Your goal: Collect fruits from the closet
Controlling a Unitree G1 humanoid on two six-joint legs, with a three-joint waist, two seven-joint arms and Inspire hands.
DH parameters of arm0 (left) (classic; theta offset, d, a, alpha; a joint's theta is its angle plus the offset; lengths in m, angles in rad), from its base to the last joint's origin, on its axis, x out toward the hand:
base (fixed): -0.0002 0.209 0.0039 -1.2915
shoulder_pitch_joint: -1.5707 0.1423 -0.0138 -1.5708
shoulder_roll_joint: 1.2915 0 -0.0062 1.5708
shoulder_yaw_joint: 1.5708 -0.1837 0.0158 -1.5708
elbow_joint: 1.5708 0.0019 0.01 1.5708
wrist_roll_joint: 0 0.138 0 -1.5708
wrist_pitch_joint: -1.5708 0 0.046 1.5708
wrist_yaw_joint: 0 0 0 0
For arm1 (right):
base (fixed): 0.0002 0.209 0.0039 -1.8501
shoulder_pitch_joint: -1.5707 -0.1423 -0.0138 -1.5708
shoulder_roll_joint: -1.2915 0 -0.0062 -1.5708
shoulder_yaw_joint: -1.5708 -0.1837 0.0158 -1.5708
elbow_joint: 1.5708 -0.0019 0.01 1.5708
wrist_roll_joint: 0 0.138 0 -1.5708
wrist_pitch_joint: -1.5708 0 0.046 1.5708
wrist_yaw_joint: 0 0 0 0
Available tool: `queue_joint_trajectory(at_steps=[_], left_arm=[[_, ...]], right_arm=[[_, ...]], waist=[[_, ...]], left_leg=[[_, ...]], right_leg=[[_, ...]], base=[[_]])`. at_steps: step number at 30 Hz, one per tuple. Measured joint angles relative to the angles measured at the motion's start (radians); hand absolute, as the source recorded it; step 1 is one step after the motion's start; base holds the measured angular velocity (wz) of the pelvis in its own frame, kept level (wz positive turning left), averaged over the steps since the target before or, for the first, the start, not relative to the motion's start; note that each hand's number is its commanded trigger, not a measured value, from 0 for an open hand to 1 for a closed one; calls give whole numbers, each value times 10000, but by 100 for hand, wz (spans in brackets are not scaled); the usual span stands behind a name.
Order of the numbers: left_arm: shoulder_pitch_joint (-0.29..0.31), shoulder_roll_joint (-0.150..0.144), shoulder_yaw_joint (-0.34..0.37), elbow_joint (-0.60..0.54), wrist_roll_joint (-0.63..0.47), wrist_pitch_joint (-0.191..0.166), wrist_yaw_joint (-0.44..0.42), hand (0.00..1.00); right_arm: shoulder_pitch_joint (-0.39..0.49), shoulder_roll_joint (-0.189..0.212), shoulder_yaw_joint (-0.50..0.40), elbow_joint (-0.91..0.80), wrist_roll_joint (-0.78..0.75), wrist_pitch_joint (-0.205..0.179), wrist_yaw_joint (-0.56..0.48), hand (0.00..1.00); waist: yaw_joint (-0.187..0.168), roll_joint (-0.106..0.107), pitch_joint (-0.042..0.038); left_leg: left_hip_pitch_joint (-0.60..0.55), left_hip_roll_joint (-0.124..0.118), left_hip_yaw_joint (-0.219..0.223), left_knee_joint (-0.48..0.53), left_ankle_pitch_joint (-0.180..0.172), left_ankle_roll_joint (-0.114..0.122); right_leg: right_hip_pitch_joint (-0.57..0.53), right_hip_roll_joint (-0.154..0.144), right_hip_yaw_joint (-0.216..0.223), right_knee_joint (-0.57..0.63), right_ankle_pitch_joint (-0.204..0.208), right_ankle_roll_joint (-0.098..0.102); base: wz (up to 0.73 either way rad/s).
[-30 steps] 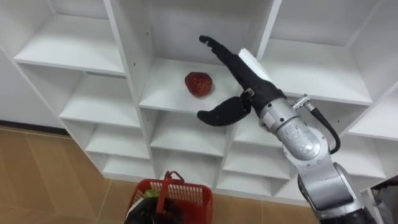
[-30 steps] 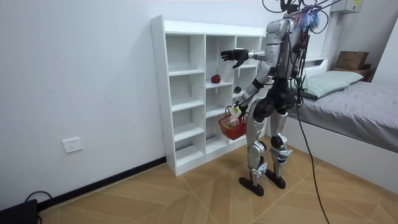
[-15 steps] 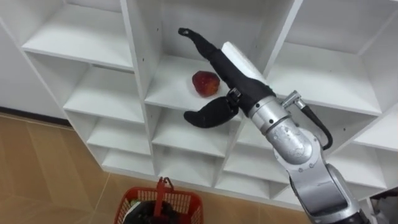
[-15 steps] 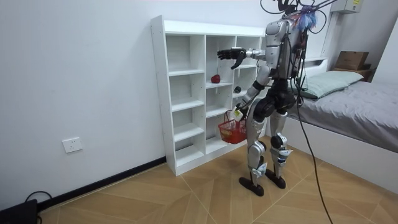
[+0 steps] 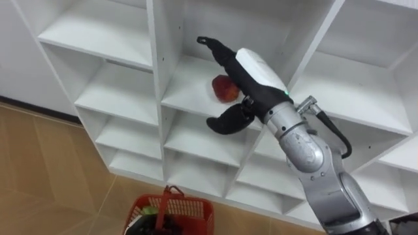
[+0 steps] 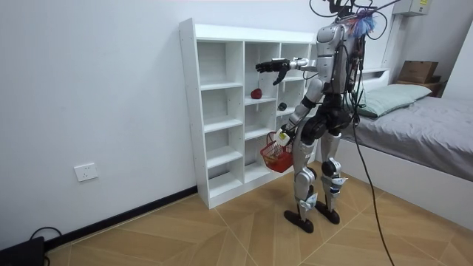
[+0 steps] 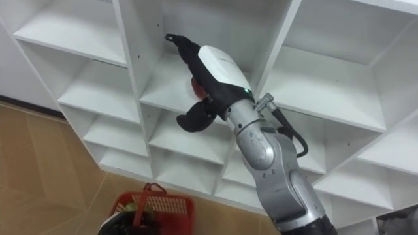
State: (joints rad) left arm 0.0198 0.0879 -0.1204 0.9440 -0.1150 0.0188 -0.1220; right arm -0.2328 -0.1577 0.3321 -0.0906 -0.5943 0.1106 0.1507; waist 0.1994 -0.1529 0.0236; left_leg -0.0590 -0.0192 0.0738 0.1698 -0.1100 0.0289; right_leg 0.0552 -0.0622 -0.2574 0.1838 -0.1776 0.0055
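Observation:
A red apple lies on a middle shelf of the white closet, also seen in the room view. My right hand reaches into that compartment, open, with its fingers stretched over the apple and its thumb below the shelf's front edge. In the right eye view the hand covers most of the apple. A red basket with something dark and green inside hangs low before me. In the room view my left hand holds the basket by its handle at hip height.
I stand upright facing the closet, whose other compartments look bare but for a small dark round thing in one to the right of the apple's. A bed is behind me at the room view's right, with a cardboard box beyond it. Wooden floor stretches to the room view's left.
My right hand has pushed further into the compartment, from beside the apple to over it. The eye views have shifted rightward; the basket has stayed hanging from my left hand.

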Motion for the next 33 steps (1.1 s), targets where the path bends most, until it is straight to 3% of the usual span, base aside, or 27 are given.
queue_joint_trajectory(at_steps=[7, 33], left_arm=[[66, 110, 0, 0, -26, -1, 31, 100], [223, 280, 220, -30, 23, 17, -442, 100]], right_arm=[[-98, -106, -63, 876, 38, 222, -389, 0], [-726, -141, -770, 1938, 337, 185, -1630, 0]], waist=[[-35, -96, -18], [-18, -163, -64]], left_leg=[[-15, -74, -217, 9, 12, 17], [-95, -111, -339, 18, 27, 13]], right_leg=[[53, -26, -74, 2, 0, 1], [100, -36, -306, -142, 0, 5]], base=[[9], [2]])
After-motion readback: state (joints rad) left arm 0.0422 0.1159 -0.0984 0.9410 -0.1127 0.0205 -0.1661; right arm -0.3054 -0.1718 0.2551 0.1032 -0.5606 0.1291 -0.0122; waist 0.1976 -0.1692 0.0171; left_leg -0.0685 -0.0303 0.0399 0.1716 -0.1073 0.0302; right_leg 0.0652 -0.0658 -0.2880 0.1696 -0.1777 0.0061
